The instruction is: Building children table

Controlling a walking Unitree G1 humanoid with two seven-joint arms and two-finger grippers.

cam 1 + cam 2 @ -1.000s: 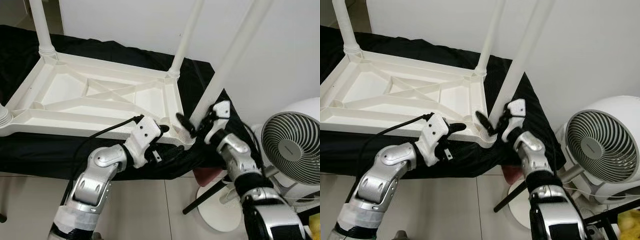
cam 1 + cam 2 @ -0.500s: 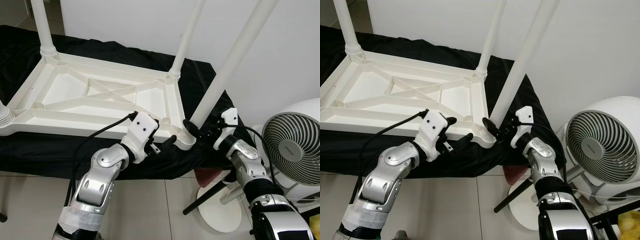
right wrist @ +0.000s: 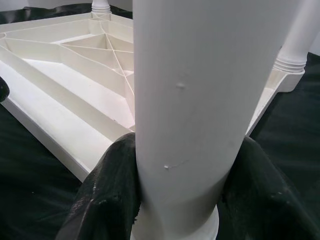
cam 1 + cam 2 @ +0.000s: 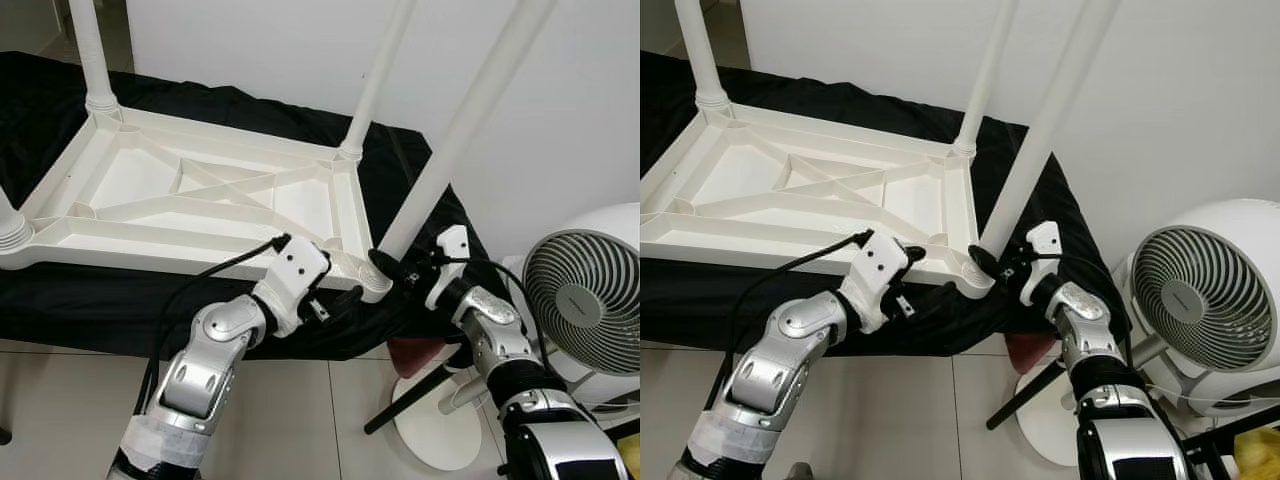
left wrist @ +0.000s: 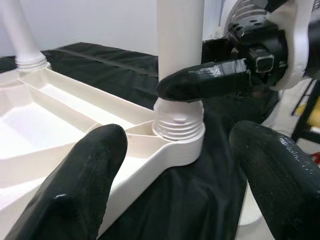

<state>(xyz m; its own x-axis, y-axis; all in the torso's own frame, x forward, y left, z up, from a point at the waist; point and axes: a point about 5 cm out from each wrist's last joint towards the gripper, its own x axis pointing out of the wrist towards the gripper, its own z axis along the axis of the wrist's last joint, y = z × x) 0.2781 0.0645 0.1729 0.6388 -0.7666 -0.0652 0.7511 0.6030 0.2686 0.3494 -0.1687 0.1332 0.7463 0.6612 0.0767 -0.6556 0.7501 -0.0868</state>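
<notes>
A black cloth (image 4: pixel 60 300) covers a low surface against a white wall, and on it lies the white plastic table top (image 4: pixel 200 205) upside down, its ribbed underside facing up. White legs stand up from its corners: a far-left leg (image 4: pixel 92 60), a far-right leg (image 4: pixel 375 85), and the near-right leg (image 4: pixel 455 140), which rises at a slant from the threaded socket (image 5: pixel 178 131) at the near-right corner. The right gripper (image 4: pixel 392 270) is clamped around the base of that near-right leg, a black finger pressed to each side of the tube just above the socket. The left gripper (image 4: pixel 335 300) sits at the near edge of the table top just left of the same corner, its fingers (image 5: pixel 75 195) spread wide and holding nothing. On the tiled floor to the right stands a white fan (image 4: pixel 590 300).
</notes>
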